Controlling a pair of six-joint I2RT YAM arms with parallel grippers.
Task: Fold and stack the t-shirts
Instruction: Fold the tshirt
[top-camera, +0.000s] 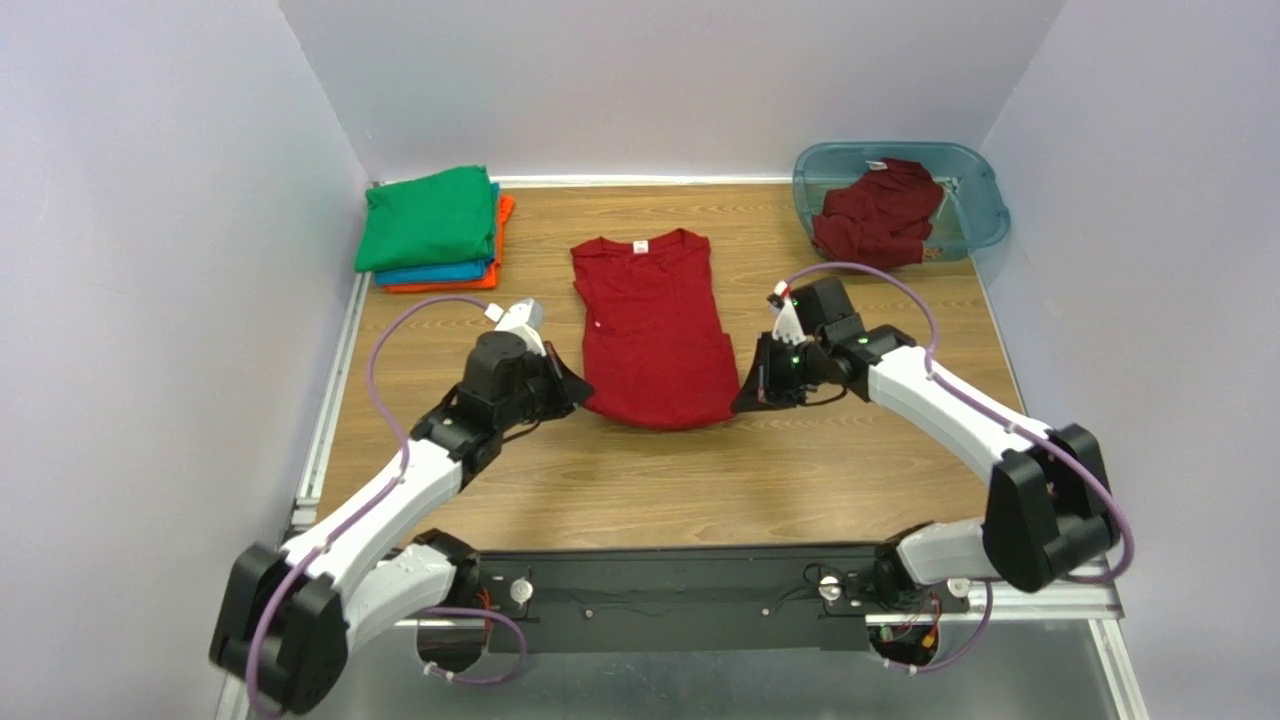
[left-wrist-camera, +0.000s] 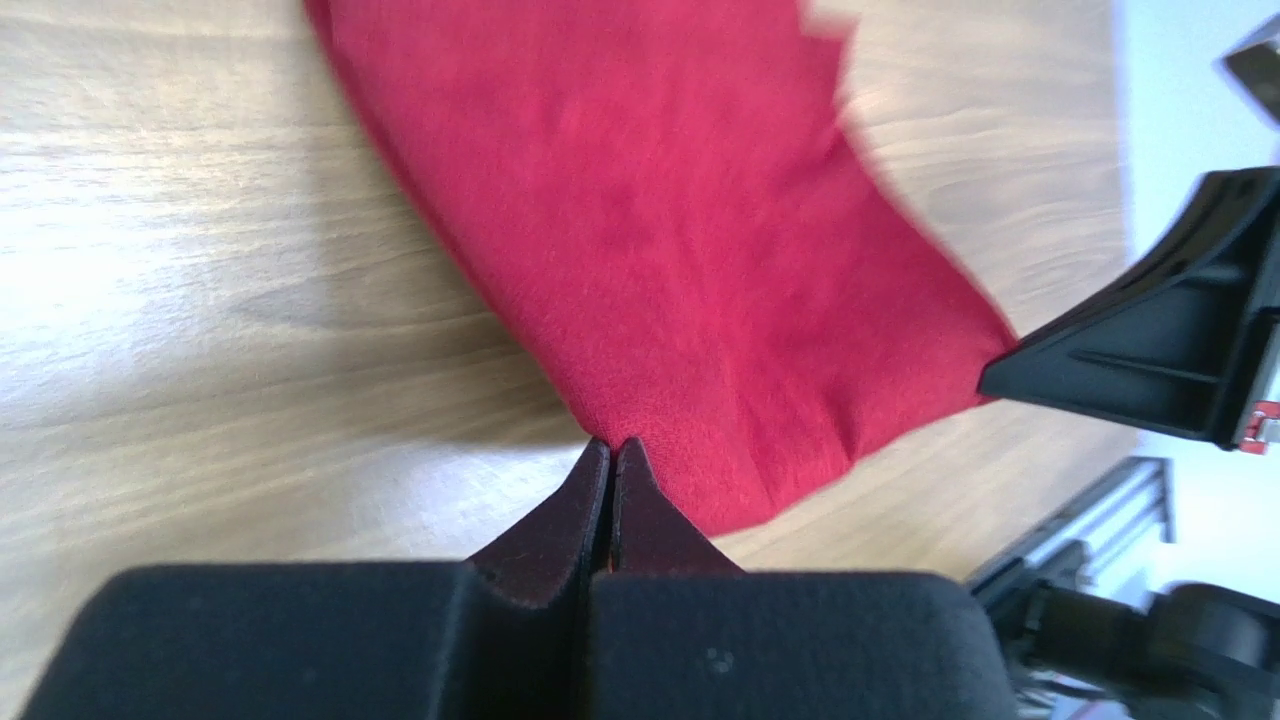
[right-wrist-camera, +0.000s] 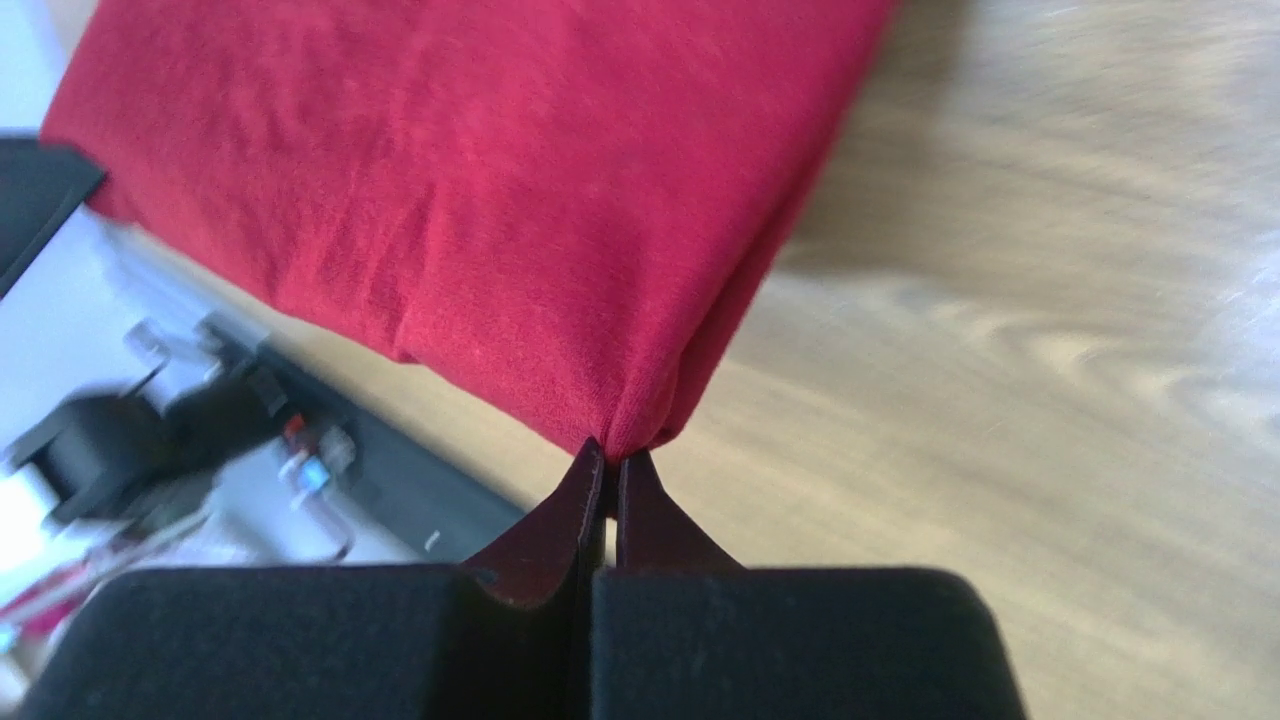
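Dark red t-shirt (top-camera: 654, 323), near hem corners in grip of left fingers (left-wrist-camera: 564, 525) and, seemingly, right fingers (right-wrist-camera: 559, 518).

left arm (top-camera: 394, 483) stretched forward, jaws closed | right arm (top-camera: 950, 402) likewise (wrists low)

We see a dark red shirt (top-camera: 654, 323) flat mid-frame, collar up, sleeves tucked in. Upper left, our folded green shirt (top-camera: 428, 218) tops the blue shirt (top-camera: 439, 275) and orange shirt (top-camera: 505, 222). Upper right lies a crumpled red shirt (top-camera: 879, 210).
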